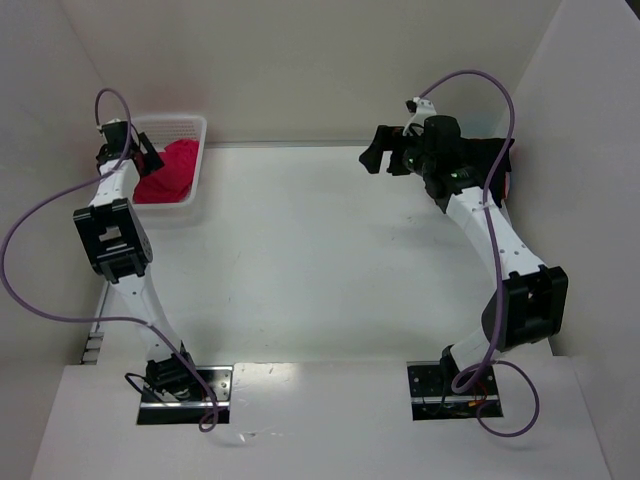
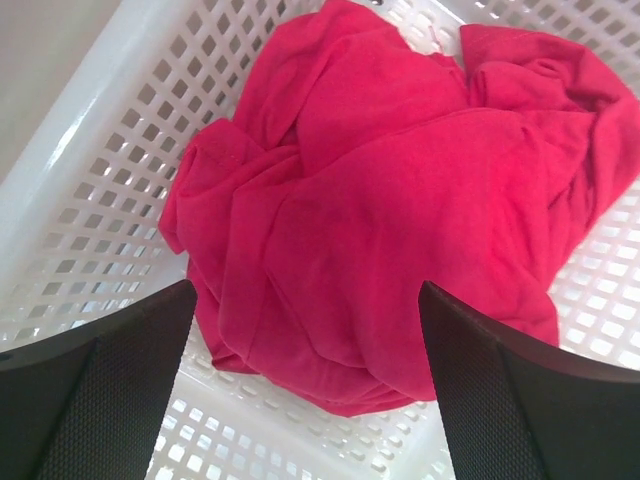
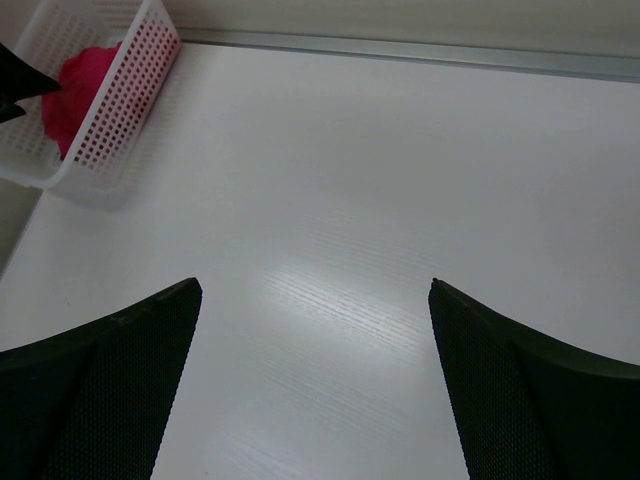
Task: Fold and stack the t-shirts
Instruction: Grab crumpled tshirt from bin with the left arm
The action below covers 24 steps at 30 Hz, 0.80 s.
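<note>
Black textured fingers (image 2: 110, 390) of left claw (image 2: 305, 325) stood spread wide, gripping nothing. Claw hung just above crumpled red shirt (image 2: 400, 200). Shirt lay bunched in white plastic mesh basket (image 2: 90, 200), covering most of its floor, one fold riding up toward far rim. Basket sat at far left corner of white table (image 1: 300, 250), close to left wall (image 1: 40, 150). Right claw (image 3: 315, 310) was likewise spread wide and held nothing. It was raised over far right of table, well apart from basket and facing across toward it.
</note>
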### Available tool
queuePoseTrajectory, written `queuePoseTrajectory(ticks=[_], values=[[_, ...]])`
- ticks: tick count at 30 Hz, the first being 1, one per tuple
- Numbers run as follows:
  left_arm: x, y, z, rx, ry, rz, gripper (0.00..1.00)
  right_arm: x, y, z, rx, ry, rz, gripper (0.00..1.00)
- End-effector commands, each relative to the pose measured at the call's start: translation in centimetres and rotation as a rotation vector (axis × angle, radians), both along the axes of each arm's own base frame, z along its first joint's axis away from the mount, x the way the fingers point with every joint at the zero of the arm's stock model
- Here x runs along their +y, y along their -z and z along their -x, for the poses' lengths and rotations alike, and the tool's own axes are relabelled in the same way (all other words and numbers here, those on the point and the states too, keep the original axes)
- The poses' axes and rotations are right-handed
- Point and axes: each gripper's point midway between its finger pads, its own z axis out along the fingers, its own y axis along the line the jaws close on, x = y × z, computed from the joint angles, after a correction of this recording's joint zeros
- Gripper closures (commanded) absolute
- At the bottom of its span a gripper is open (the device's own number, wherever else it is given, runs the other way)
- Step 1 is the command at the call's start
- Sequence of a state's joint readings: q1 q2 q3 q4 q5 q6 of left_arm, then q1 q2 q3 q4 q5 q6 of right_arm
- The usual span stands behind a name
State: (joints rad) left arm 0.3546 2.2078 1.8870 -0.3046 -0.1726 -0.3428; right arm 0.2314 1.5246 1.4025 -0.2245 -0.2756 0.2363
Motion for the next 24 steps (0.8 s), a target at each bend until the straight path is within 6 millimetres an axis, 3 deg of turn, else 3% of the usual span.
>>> queuePoseTrajectory(ticks=[1,4,8,11,14,16,20,21,22,23,24], values=[[0.3,1.8,-0.7,0.008,-0.005,-0.020,0.02,0.2,-2.1,0.4,-0.061,-0.014,-0.002,0.00],[0.2,3.8,-0.9,0.056,-0.031,-0.045,0.03,0.2,-1.8,0.1,-0.049,-0.017,0.010,0.00],[-0.2,4.6,-1.4,0.063,-0.021,-0.043,0.03,0.2,-2.0,0.2,-0.046,-0.017,0.010,0.00],[0.0,5.7,-1.5,0.075,-0.036,-0.037,0.09,0.2,-1.9,0.1,-0.040,-0.017,0.012,0.00],[0.0,5.7,-1.7,0.063,-0.036,-0.040,0.27,0.5,-1.7,-0.3,-0.028,-0.023,0.002,0.00],[-0.1,5.8,-1.8,0.061,-0.028,-0.034,0.58,0.5,-1.7,-0.2,-0.023,-0.020,-0.006,0.00],[0.0,2.0,-1.6,-0.002,-0.046,-0.051,0.94,0.7,-1.9,-0.2,-0.027,-0.026,-0.018,0.00],[-0.1,0.7,-1.7,-0.027,-0.052,-0.051,0.94,0.7,-2.4,0.0,-0.038,-0.026,-0.021,0.00],[-0.3,-2.0,-1.5,-0.071,-0.045,-0.059,1.00,0.7,-2.1,-0.1,-0.036,-0.026,-0.021,0.00],[-0.5,-3.3,-1.4,-0.099,-0.038,-0.061,1.00,0.6,-2.5,0.0,-0.051,-0.026,-0.024,0.00],[-1.3,-8.5,-1.2,-0.190,-0.022,-0.082,1.00,0.6,-2.8,0.3,-0.063,-0.026,-0.027,0.00]])
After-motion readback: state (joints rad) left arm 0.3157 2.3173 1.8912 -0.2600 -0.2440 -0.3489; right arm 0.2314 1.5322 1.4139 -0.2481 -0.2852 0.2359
